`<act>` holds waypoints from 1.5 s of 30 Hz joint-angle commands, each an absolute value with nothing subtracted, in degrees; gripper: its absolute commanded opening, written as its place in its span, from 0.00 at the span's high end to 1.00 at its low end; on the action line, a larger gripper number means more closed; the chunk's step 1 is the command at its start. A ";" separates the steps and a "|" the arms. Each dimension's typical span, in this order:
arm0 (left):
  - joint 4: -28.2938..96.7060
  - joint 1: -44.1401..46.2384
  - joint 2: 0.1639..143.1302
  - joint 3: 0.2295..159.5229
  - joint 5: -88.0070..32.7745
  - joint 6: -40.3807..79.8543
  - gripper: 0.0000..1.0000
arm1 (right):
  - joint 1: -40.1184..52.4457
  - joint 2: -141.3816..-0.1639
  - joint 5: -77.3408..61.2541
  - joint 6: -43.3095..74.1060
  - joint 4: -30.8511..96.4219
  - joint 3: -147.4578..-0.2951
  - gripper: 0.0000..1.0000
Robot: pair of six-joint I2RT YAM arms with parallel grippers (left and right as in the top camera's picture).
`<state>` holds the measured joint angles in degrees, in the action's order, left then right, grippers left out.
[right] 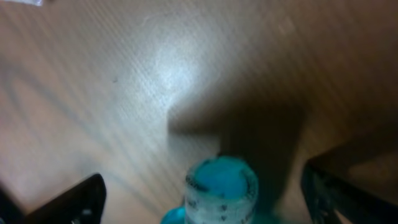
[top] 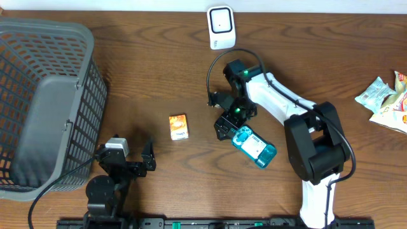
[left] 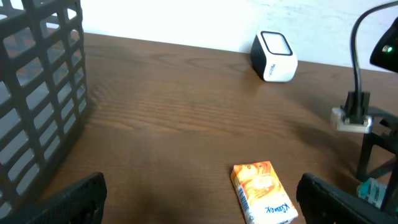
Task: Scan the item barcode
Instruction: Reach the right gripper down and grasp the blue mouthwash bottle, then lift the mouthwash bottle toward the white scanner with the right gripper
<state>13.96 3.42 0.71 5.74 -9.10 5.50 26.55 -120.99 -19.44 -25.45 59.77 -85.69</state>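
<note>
Overhead, the table (top: 159,76) is dark brown wood with a fine lengthwise grain and a slight sheen. At its left edge stands a grey plastic basket (top: 38,95), its walls an open rectangular lattice and its corners rounded. At the far edge sits a small white scanner (top: 220,27), a rounded block with a dark-rimmed window on its face. Near the middle lies a little orange carton (top: 179,126), flat on its side, glossy with a printed front. Crinkled snack packets (top: 385,98) lie at the right edge.

The teal bottle (top: 255,147) lies on its side right of centre, well apart from the scanner and right of the carton. It is translucent blue-green plastic, rounded, with a pale label across its body; the print is too small to read. Its capped end points toward the right arm's wrist.

In the right wrist view the right gripper (right: 204,186) is spread wide, its dark fingers (right: 81,199) on either side of the bottle's round top and clear of it, holding nothing.

The left gripper (left: 202,190) is also spread wide and empty, raised at the near edge beside the basket.
</note>
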 commanded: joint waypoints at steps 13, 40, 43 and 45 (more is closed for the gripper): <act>15.77 3.33 0.64 4.93 -9.85 4.54 0.02 | 26.85 -126.48 -16.12 -23.18 61.08 -84.62 0.46; 15.77 3.33 0.64 4.93 -9.85 4.54 0.02 | 26.85 -126.34 -16.19 -16.34 64.12 -103.85 0.85; 15.77 3.33 0.64 4.93 -9.85 4.54 0.02 | 26.85 -126.34 -16.21 -14.04 64.07 -107.46 0.86; 15.77 3.33 0.64 4.93 -9.85 4.54 0.02 | 26.85 -126.34 -16.34 -12.73 64.05 -109.69 0.85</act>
